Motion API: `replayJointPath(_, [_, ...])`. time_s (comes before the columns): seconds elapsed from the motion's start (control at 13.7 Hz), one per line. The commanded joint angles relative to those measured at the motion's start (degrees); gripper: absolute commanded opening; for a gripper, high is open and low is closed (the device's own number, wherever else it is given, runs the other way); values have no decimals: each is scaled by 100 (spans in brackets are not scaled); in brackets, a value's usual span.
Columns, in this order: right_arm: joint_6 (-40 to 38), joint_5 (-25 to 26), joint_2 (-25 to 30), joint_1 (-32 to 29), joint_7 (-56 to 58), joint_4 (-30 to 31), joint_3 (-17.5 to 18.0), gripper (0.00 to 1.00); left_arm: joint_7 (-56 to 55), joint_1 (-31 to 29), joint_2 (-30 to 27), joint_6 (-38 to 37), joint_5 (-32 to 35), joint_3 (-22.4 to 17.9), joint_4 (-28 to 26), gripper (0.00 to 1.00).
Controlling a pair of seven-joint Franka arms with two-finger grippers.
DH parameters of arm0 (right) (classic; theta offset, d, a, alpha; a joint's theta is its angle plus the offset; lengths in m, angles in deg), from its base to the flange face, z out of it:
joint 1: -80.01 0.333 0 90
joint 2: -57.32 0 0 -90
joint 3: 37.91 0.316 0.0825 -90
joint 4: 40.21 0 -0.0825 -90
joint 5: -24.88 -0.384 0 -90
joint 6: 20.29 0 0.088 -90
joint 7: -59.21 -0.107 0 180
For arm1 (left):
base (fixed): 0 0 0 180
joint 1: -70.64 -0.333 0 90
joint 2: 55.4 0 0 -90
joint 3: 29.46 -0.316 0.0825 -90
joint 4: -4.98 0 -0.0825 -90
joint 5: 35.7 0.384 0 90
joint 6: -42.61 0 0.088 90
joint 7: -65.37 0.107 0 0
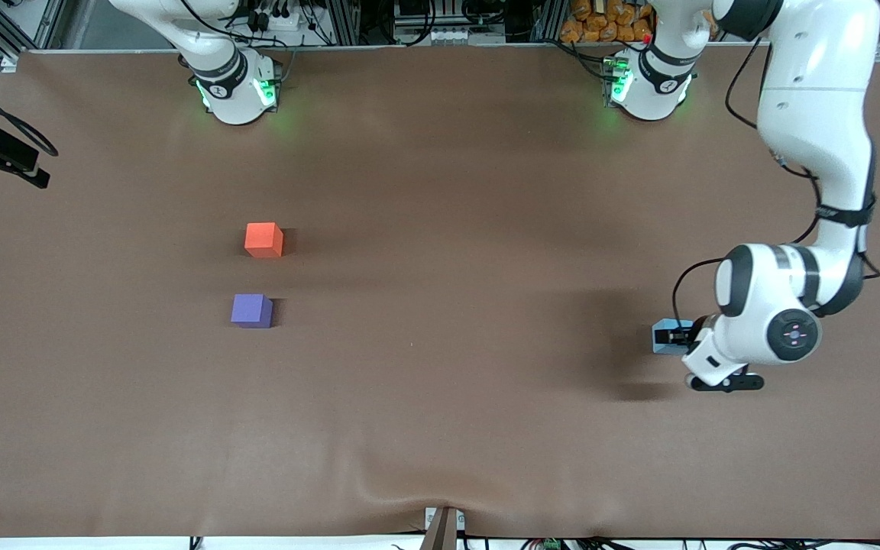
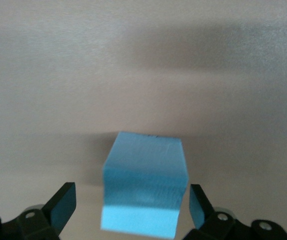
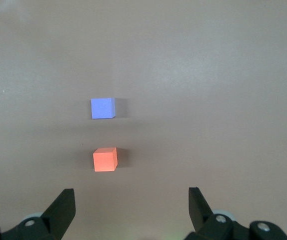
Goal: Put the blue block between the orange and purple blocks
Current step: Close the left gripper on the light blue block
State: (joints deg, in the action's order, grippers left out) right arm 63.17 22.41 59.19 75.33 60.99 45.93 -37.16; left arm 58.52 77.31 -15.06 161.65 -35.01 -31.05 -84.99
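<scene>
the blue block (image 1: 668, 336) sits on the bench (image 1: 440, 428) toward the left arm's end, well apart from the other two cubes. it is a cube with no long axis; in the left wrist view (image 2: 144, 185) one flat face is turned squarely to the camera, its side faces in line with the two fingers. the left end effector (image 2: 132, 206) is down at the block, released, one finger on each side; in that view a gap of bench shows between each fingertip and the block, wider on one side than the other, so no grasp is made. in the front view the left wrist covers part of the block and the fingers can hardly be seen.

the orange block (image 1: 263, 240) and the purple block (image 1: 251, 311) lie toward the right arm's end, the purple one nearer the front camera, the orange one farther. they stand apart, with a strip of bare bench between them, and their faces run roughly parallel. the right wrist view shows both (image 3: 105, 159) (image 3: 102, 107) in one line ahead of the right end effector (image 3: 132, 206), which is released and high over the bench, waiting.

open bench surrounds all three cubes; none is close to an edge. the cover is rumpled at the edge nearest the front camera.
</scene>
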Motion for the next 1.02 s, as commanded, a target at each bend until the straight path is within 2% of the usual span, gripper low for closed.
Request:
replayJointPath(0.0, [-48,-105,59,-103,16,17,66,100,-142,62,166,153,80,-25,120,100])
replayJointPath(0.15, [-57,-88,67,-95,25,17,75,100,-142,53,246,154,97,-25,51,100])
replayJointPath(0.22, [-57,-27,67,-68,25,17,101,100,-142,53,237,154,89,-25,24,82])
replayJointPath(0.29, [-57,0,67,-33,25,26,101,100,-151,53,220,145,89,-25,-55,49])
replayJointPath(0.36, [-57,18,67,-24,16,26,110,100,-159,36,176,119,89,-25,-151,25])
replayJointPath(0.44, [-57,35,76,-16,16,26,110,100,-159,27,123,92,89,-25,-213,8])
replayJointPath(0.51, [-57,53,76,-7,16,26,110,100,-151,27,88,84,89,-25,-257,0])
replayJointPath(0.73, [-57,97,76,-7,16,34,110,100,-116,44,-192,66,97,-8,-240,0])
replayJointPath(0.95, [-57,97,76,-7,-2,26,110,100,-133,18,-754,-4,45,387,-196,0])
